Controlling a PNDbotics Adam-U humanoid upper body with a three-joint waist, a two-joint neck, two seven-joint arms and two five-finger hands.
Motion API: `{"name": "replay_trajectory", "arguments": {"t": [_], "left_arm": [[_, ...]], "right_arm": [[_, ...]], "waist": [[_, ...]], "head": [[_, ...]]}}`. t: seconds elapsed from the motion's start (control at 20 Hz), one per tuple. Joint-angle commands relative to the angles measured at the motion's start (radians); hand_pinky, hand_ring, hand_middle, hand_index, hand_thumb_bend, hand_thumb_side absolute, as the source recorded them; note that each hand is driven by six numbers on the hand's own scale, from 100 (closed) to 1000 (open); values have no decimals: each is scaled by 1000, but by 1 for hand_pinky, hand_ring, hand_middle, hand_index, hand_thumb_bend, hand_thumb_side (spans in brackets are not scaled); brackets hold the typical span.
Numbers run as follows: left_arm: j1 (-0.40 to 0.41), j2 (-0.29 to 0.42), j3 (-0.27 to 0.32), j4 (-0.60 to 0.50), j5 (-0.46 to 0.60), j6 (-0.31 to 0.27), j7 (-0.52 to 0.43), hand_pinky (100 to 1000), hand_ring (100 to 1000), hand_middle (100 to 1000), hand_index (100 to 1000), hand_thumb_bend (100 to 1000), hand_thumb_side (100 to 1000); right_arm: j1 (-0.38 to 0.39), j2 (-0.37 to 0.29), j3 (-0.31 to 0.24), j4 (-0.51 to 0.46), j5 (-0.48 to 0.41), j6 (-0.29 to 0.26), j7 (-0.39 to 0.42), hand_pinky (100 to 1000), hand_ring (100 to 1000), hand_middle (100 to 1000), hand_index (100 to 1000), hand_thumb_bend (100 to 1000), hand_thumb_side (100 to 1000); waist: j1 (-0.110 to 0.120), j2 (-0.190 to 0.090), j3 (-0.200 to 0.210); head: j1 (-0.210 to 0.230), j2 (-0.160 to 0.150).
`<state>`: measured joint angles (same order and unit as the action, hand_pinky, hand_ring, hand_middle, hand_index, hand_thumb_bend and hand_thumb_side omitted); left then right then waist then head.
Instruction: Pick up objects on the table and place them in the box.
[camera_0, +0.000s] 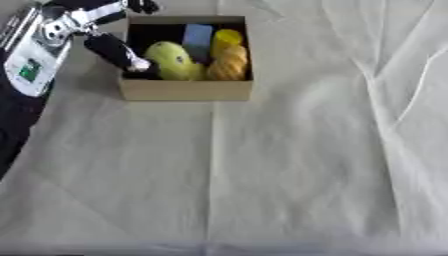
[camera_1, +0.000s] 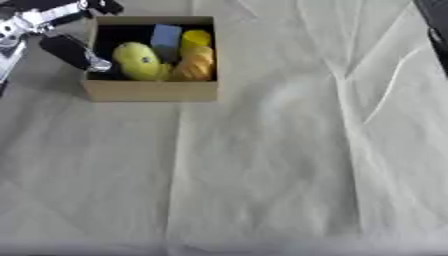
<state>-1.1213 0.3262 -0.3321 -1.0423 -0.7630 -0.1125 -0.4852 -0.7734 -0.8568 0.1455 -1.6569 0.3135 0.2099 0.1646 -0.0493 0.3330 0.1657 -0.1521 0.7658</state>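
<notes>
An open cardboard box (camera_0: 185, 90) stands at the far left of the cloth-covered table. Inside it lie a yellow rounded object (camera_0: 171, 60), an orange-yellow ridged object (camera_0: 229, 63), a small yellow cylinder (camera_0: 227, 36) and a light blue block (camera_0: 198, 36). My left hand (camera_0: 112, 49) hangs over the box's left wall, open, with one black finger reaching down into the box beside the yellow rounded object. It holds nothing. A dark strip of my right arm or hand (camera_1: 435, 32) shows at the upper right edge only.
A creased white cloth (camera_0: 262, 175) covers the whole table, and no loose objects show on it. The table's front edge runs along the bottom of the views. My left arm's silver and white casing (camera_0: 33, 52) sits left of the box.
</notes>
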Motion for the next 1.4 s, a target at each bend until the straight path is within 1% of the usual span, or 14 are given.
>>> {"name": "replay_trajectory", "arguments": {"t": [0.05,0.25,0.35,0.5,0.65,0.75,0.9,1.0,1.2,1.4], "left_arm": [[-16,12,20,-12,-39,-4,29,859,933,837,927,717,340],[-15,14,22,-23,-27,-18,33,856,931,839,927,715,342],[-14,17,21,-37,-11,-19,28,850,927,832,918,697,347],[-12,36,26,-73,10,-7,32,842,914,820,903,665,330],[-10,96,47,-108,26,20,41,845,912,817,891,633,305],[-9,158,68,-115,27,43,46,850,914,821,894,630,300],[-11,248,110,-87,4,81,59,857,915,828,900,629,292],[-17,283,142,-48,-15,100,74,854,914,828,907,628,292],[-35,307,199,28,-35,122,117,853,916,833,916,628,293],[-57,289,226,88,-40,119,131,860,925,841,921,648,302]], "right_arm": [[-8,-16,-7,-5,-6,-1,2,761,764,731,822,167,462],[-2,-17,-6,-2,-7,0,1,761,766,730,822,167,463],[0,-15,-7,2,-8,-3,2,761,766,731,822,166,463],[1,-15,-6,8,-7,-9,3,761,766,731,822,168,462],[5,-20,-8,11,-6,-11,2,761,766,731,822,169,460],[8,-26,-10,10,-6,-12,1,761,767,732,822,171,460],[17,-35,-15,7,-7,-12,-2,761,767,732,823,170,461],[22,-39,-18,5,-8,-11,-5,761,767,732,823,171,460],[29,-45,-18,-2,-7,-11,-4,762,769,734,823,175,458],[27,-48,-30,-10,-9,-7,-11,760,767,732,822,166,458]], "waist": [[15,-15,0],[16,-16,1],[16,-17,2],[16,-18,5],[20,-20,10],[24,-21,12],[27,-24,13],[27,-26,11],[22,-28,1],[19,-22,-10]], "head": [[2,4],[2,4],[1,4],[1,4],[-4,4],[-8,4],[-14,4],[-13,4],[-1,4],[18,4]]}}
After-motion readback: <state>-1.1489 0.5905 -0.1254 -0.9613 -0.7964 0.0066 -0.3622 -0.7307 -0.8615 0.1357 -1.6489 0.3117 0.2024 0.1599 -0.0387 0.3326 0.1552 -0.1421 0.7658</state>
